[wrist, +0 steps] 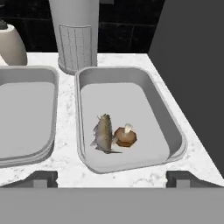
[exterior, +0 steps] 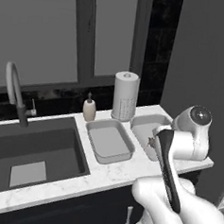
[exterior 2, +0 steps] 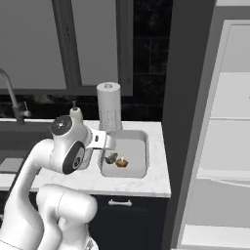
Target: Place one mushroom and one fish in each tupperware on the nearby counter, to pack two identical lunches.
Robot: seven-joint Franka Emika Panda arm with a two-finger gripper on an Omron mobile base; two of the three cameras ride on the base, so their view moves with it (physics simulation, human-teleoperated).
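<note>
Two light-grey tupperware trays sit side by side on the white marble counter [wrist: 65, 162]. The right tray [wrist: 176, 131] holds one fish [wrist: 104, 133] and one mushroom [wrist: 125, 137], which lies cap-down and touches the fish's side. The left tray [wrist: 26, 113] has nothing in it. My gripper [wrist: 113, 178] hovers above the counter's front edge, just short of the right tray, open with nothing between its fingers. The right base view shows the fish [exterior 2: 112, 157] and mushroom [exterior 2: 122, 163] in the right tray [exterior 2: 136, 146], just past my hand. The left tray [exterior: 109, 141] is plain in the left base view.
A paper towel roll [wrist: 74, 30] stands right behind the trays, with a soap bottle [exterior: 89, 107] to its left. The dark sink basin [exterior: 30, 151] and faucet [exterior: 13, 90] lie further left. A tall dark panel [wrist: 192, 65] closes off the counter's right end.
</note>
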